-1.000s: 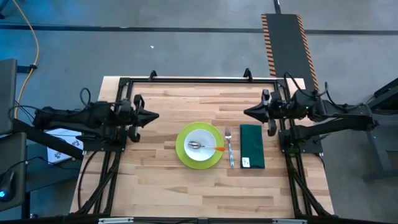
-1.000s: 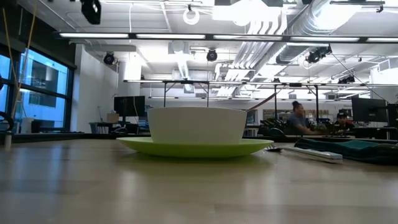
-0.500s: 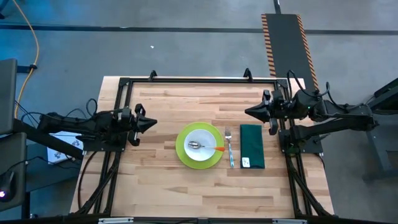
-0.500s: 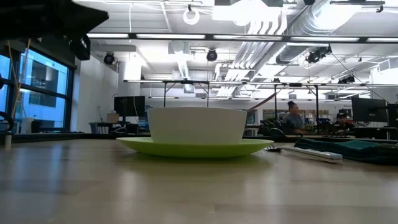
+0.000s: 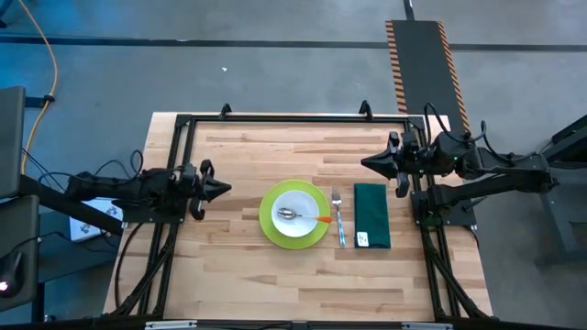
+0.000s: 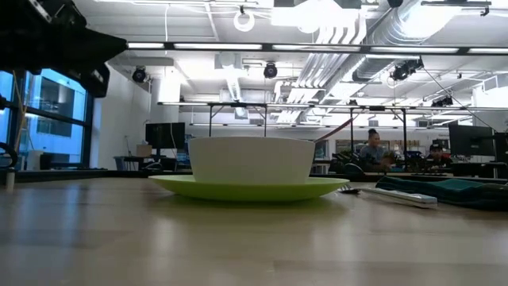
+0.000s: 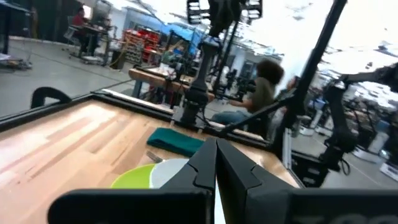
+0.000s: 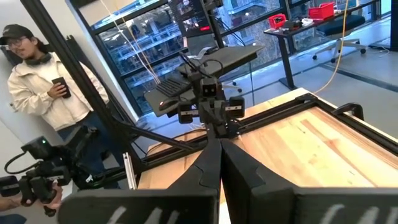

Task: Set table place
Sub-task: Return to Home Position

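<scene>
A white bowl (image 5: 294, 214) sits on the lime-green plate (image 5: 267, 220) at the middle of the wooden table (image 5: 238, 275). A spoon with an orange handle (image 5: 323, 220) lies in the bowl, its handle over the rim. A silver fork (image 5: 338, 218) lies right of the plate, and the dark green folded napkin (image 5: 371, 214) lies right of the fork. My left gripper (image 5: 226, 189) is shut and empty, left of the plate; it also shows in its wrist view (image 7: 216, 149). My right gripper (image 5: 364, 165) is shut and empty, beyond the napkin; it also shows in its wrist view (image 8: 219, 146).
A black frame (image 5: 293, 117) runs along the table's far edge and both sides. A person (image 8: 43, 81) stands beyond the table's left side, and another person (image 7: 264, 87) shows beyond its right side. Bare wood lies near the front edge (image 5: 293, 284).
My left gripper has moved lower and a little toward the near edge, staying shut. In the low view the left arm has come into sight at the upper left. The place setting has kept still.
</scene>
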Motion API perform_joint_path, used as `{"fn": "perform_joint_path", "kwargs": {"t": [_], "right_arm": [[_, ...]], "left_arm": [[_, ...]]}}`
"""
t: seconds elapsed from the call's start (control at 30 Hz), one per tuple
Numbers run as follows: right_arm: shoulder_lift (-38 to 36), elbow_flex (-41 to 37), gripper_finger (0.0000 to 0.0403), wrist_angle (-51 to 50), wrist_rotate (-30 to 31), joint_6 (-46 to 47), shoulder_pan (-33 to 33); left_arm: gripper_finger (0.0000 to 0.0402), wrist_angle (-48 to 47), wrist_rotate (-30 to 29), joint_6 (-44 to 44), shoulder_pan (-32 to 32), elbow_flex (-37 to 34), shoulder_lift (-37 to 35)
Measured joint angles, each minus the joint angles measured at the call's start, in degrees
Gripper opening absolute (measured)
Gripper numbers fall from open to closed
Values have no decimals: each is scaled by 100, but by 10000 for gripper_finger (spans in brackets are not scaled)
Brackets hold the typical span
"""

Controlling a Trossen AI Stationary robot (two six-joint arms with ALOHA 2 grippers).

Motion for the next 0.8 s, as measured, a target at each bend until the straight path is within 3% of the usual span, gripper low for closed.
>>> {"fn": "perform_joint_path", "kwargs": {"t": [0.1,0.2,0.5,0.8], "right_arm": [[0,0,0,2,5,0,0],[-2,0,0,1,5,105,0],[-119,0,0,0,5,254,0],[-487,0,0,2,5,188,0]], "left_arm": [[0,-727,266,2,0,7,-447],[0,-1017,714,-58,0,18,-425],[0,-959,317,626,4,33,-439],[0,-919,88,309,0,33,-427]]}}
